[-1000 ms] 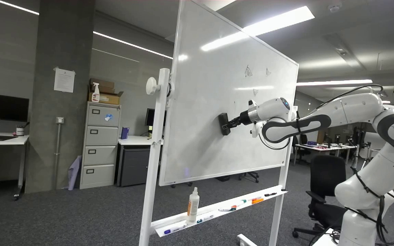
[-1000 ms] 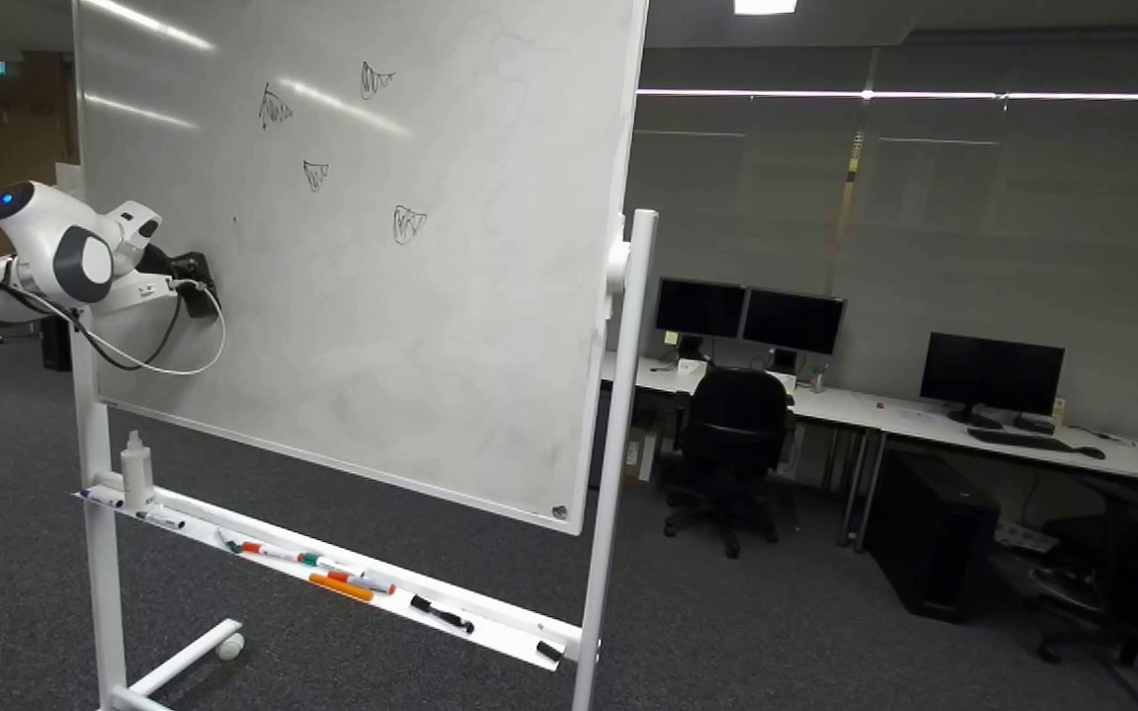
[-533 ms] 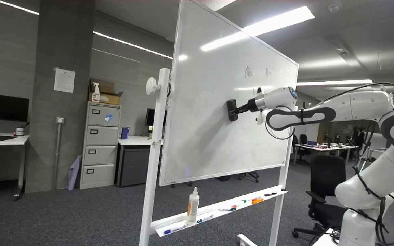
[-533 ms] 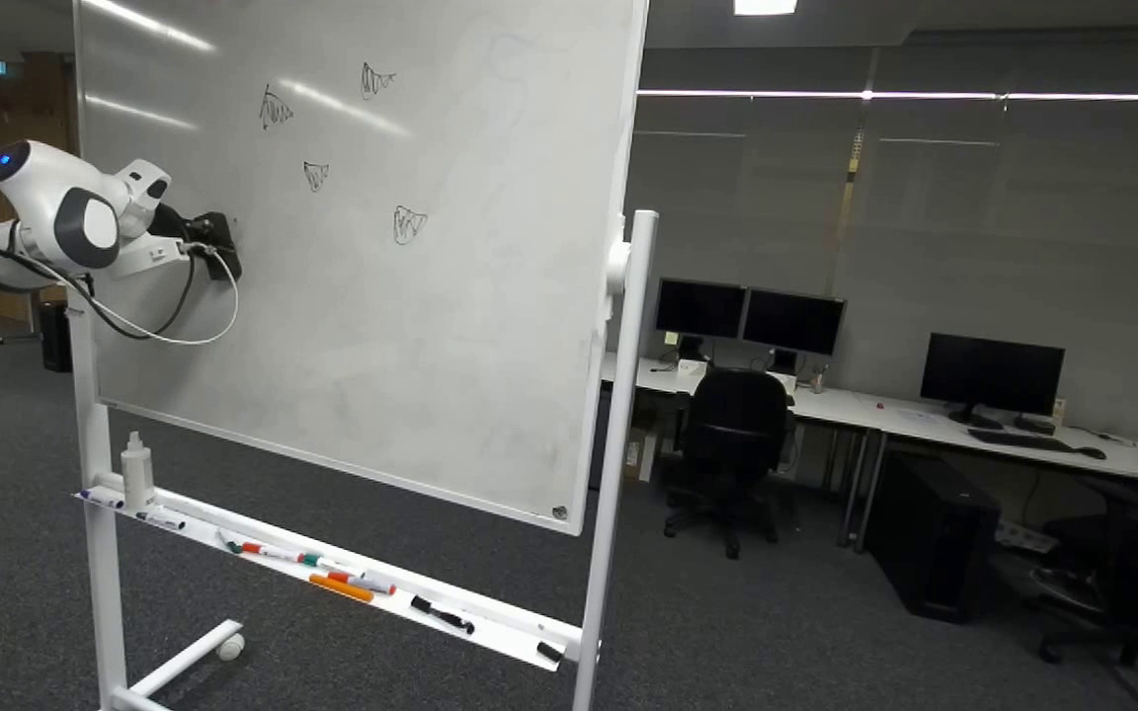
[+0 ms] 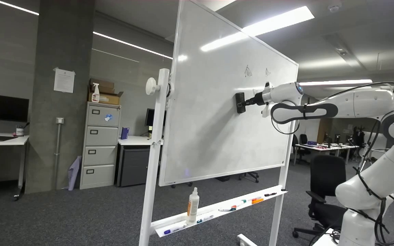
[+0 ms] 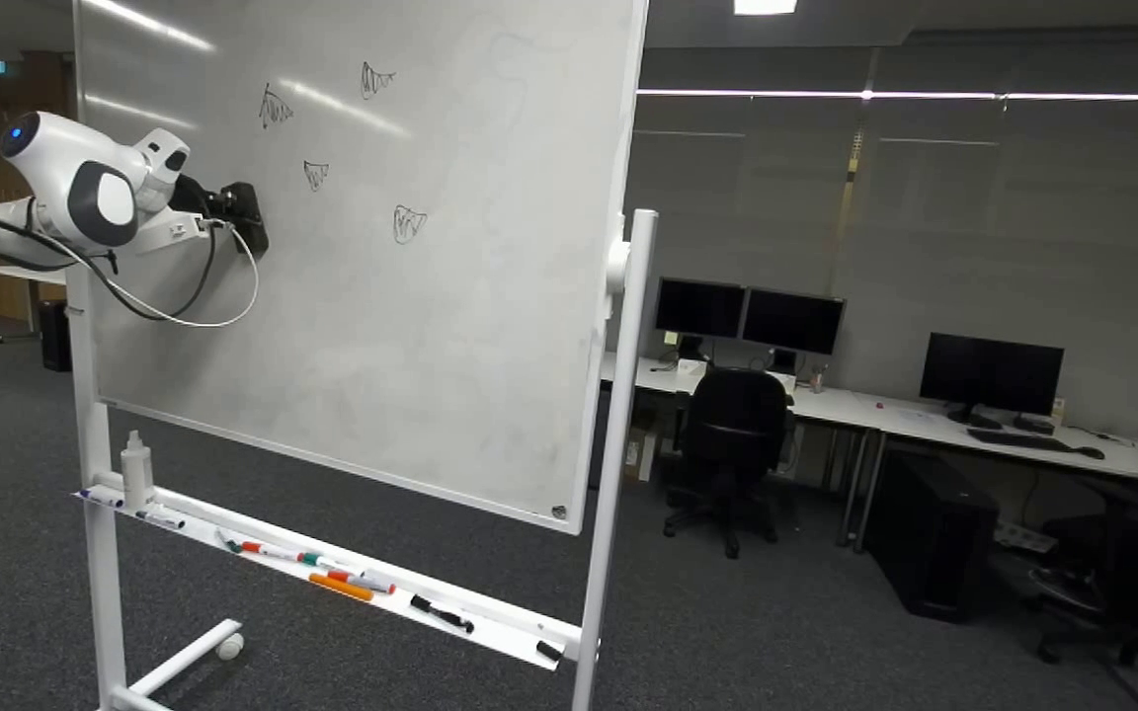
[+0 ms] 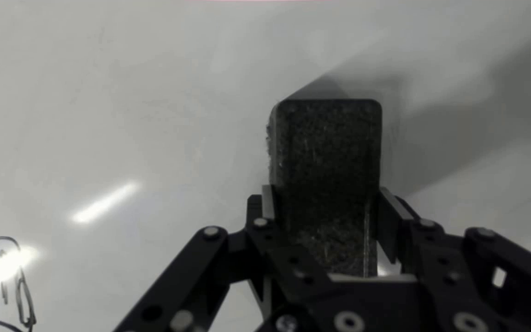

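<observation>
At the face of the whiteboard (image 5: 217, 82), a black eraser (image 7: 327, 147) is clamped between the jaws of the gripper (image 7: 327, 203). Whether the whiteboard is touched by the eraser cannot be determined. The eraser is held with its long side roughly upright, as shown in both exterior views. Four small black sketches (image 6: 316, 176) are seen above and beside the eraser in an exterior view. Below the whiteboard, an upright bottle (image 5: 193, 206) and several markers (image 6: 342, 588) are supported by a tray (image 6: 510, 637).
</observation>
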You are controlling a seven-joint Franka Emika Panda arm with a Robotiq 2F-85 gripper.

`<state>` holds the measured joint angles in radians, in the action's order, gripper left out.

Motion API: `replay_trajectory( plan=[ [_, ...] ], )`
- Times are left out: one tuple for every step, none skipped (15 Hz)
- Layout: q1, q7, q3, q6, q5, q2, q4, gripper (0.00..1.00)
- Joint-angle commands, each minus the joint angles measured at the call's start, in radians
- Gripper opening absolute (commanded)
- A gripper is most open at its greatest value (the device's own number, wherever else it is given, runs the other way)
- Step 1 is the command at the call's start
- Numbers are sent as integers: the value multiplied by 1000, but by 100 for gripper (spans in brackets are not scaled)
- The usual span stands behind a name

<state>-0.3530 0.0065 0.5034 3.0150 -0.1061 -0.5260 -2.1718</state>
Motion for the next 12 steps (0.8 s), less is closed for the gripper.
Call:
replay_trajectory(
  plan=[
    [-43,-8,28,7,-28,65,45,30],
    [-46,-9,41,6,-35,69,42,30],
    [-50,-10,57,6,-41,72,35,30],
    [-58,-10,74,3,-49,73,32,30],
    [-67,-10,93,1,-60,75,26,30],
    [-75,-12,113,-4,-73,75,20,30],
    [-82,-14,132,-5,-87,75,13,30],
    [-85,-16,149,-8,-97,74,6,30],
    [-90,-17,164,-8,-105,77,2,30],
    [-94,-18,178,-9,-113,78,-3,30],
    [-98,-20,192,-9,-117,79,-7,30],
    [-101,-22,203,-9,-119,81,-11,30]
  ],
)
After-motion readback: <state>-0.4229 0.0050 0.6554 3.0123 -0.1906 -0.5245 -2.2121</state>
